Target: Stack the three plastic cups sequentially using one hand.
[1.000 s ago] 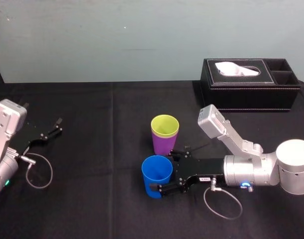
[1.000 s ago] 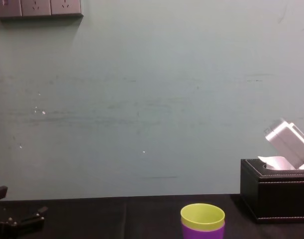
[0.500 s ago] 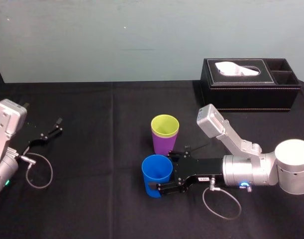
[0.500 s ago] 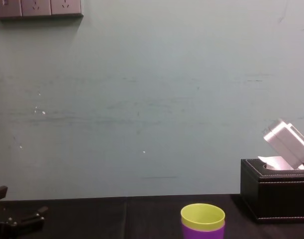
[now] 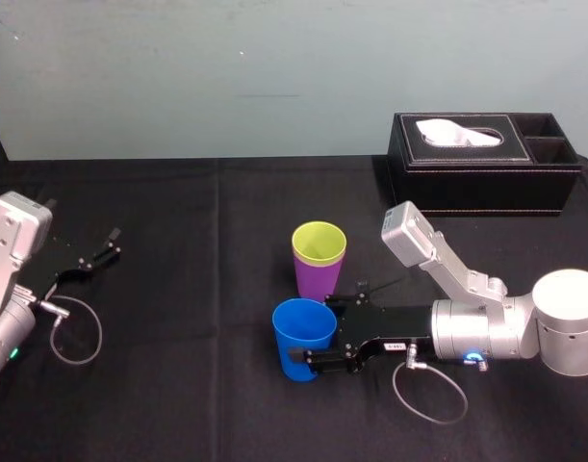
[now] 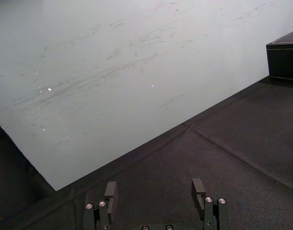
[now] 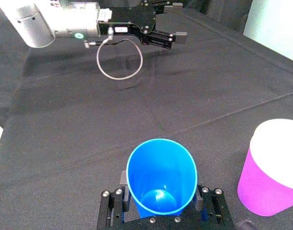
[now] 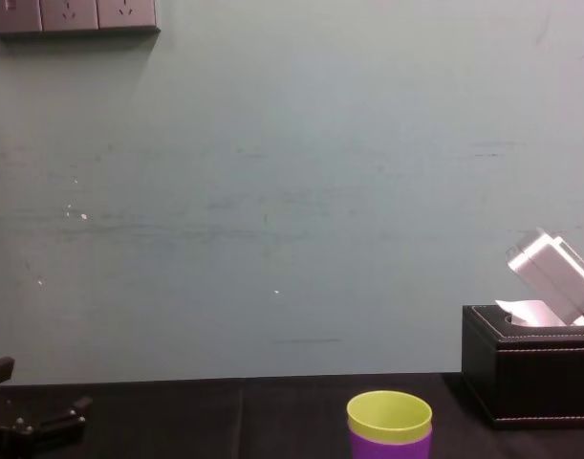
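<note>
From the head view, the right tool [image 5: 311, 330] reaches in from the right across the black surface [image 5: 178, 212], its fingers pinching the blue cup [image 5: 304, 339] from either side. The blue cup stands upright just in front of the other two and slightly to their left, close but apart from them. The yellow-green cup [image 5: 319, 243] sits nested inside the purple cup [image 5: 315, 281], only its rim showing above. A black tissue box [image 5: 486, 164] rests at the far right. The left tool [image 5: 96, 258] lies idle at the far left

In the left wrist view, the left tool [image 6: 154, 189] has its fingers spread wide over bare cloth, gripping nothing

In the right wrist view, the blue cup [image 7: 160, 175] sits mouth-up between the fingers [image 7: 123, 179] of the right tool [image 7: 160, 191], which press on its sides. The purple cup [image 7: 268, 184] stands just beside it. I cannot tell whether the blue cup's base touches the surface

In the chest view, the yellow-green cup [image 8: 389, 413] peeks from the purple cup [image 8: 389, 448], left of the tissue box [image 8: 530, 373]
</note>
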